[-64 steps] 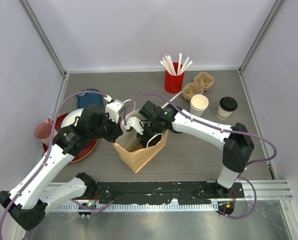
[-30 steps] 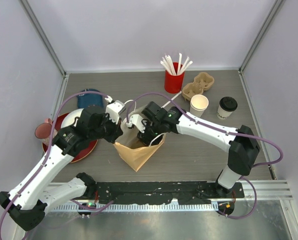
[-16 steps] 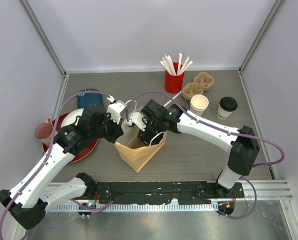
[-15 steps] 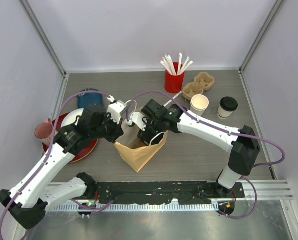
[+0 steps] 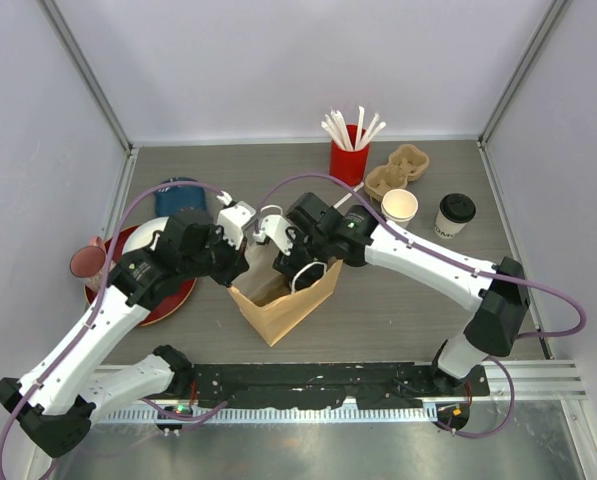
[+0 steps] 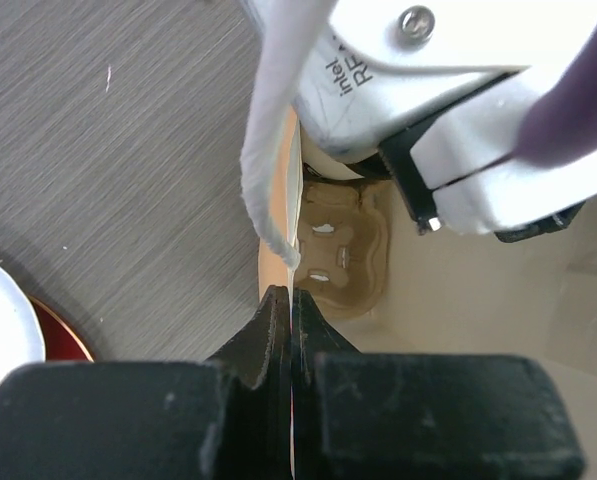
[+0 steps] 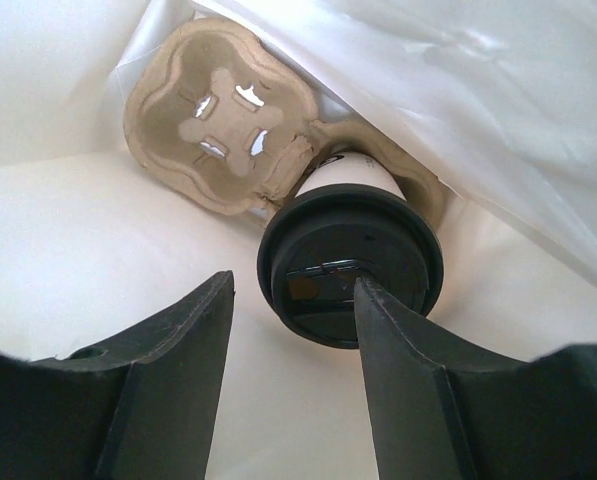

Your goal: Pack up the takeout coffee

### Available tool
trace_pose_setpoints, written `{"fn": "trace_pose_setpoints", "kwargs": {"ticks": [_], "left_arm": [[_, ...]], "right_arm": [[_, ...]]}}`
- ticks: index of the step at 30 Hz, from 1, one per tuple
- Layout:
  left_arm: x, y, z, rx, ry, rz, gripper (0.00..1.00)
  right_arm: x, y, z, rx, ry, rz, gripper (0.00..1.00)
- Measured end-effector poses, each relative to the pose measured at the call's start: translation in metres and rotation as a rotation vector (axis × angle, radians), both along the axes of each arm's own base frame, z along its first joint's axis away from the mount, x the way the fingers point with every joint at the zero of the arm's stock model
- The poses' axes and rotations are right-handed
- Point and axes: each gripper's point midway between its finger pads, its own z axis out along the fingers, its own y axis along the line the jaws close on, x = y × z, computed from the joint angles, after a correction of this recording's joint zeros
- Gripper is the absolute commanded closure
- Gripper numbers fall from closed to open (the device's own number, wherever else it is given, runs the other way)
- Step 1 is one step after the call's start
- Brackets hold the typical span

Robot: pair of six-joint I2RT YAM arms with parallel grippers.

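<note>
Bag (image 5: 278, 305) of brown paper stands open in the middle of the table (image 5: 378, 320), between the two arms. The left gripper (image 5: 244, 262) is at the bag's far-left rim, and its wrist view shows the left gripper (image 6: 291, 300) clenched on that thin paper edge, fingers pressed together with the rim between them. The right gripper (image 5: 296, 258) reaches into the mouth of the bag from the right. In its wrist view the right gripper (image 7: 290, 290) is released, its two dark fingers (image 7: 178, 340) well apart and grasping nothing. Just beyond them, at the bottom of the bag, a lidded cup (image 7: 348, 265) sits in one pocket of a cardboard carrier (image 7: 203, 125). Its black lid faces the camera and its white wall is partly hidden by the pocket's rim. The right finger overlaps the lid's edge in that view; whether it touches the lid I cannot tell. The carrier's other pocket, with its cut flaps, lies beside the cup toward the bag's wall, and it also shows in the left wrist view past the pinched rim (image 6: 343, 250). A second lidded cup (image 5: 456, 213) stands upright on the table at the far right, well apart from the bag. Just left of it is a lidless cup (image 5: 399, 207). Behind these are a spare carrier (image 5: 398, 168) and a red cup (image 5: 348, 160) of white sticks. A red plate (image 5: 173, 297) lies at the left, partly under the left arm.
</note>
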Motion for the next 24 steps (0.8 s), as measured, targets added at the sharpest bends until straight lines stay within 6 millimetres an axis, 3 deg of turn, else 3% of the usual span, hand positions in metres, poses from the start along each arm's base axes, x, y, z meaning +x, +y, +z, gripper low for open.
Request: {"fn": "trace_pose_setpoints", "kwargs": {"ticks": [7,16,24], "left_arm": [[0.0,0.0,0.002,0.001,-0.012,-0.01,1.0],[0.0,0.0,0.007,-0.007,-0.022,-0.011,1.0],[0.0,-0.004,0.011,-0.025,-0.024,-0.017,1.0]], "right_arm": [[-0.002,0.003,0.011,0.032,0.008,-0.027,0.42],[-0.004,0.012,0.041,0.117,-0.004,-0.048,0.42],[-0.019,0.014,0.047,0.136,0.02,-0.022,0.41]]}}
